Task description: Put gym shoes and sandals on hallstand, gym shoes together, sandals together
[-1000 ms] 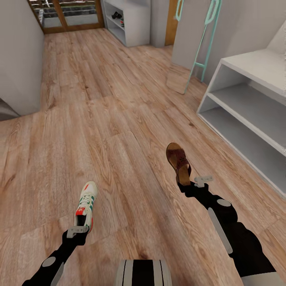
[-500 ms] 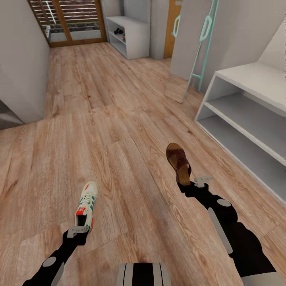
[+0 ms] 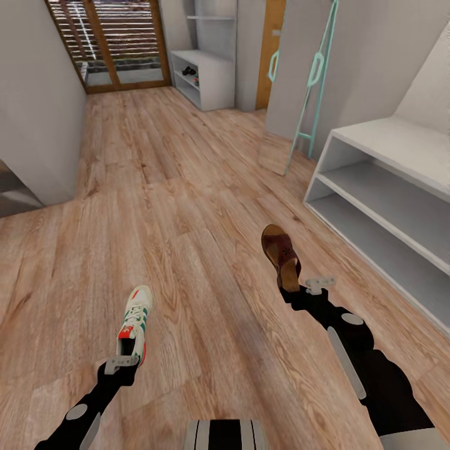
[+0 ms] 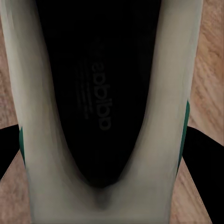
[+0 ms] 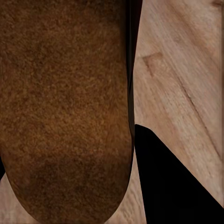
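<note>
Left gripper [image 3: 122, 362] held a gym shoe [image 3: 135, 322] by its heel, right gripper [image 3: 306, 289] a sandal [image 3: 281, 255], both above the corridor floor [image 3: 187, 206]; risk: heel-only grips could slip while turning toward the hallstand [image 3: 206, 78]

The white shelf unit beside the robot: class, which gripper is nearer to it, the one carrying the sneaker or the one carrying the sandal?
Right. The right gripper, holding the sandal, is closer to the shelf unit; the left gripper, holding the sneaker, is across the floor.
</note>
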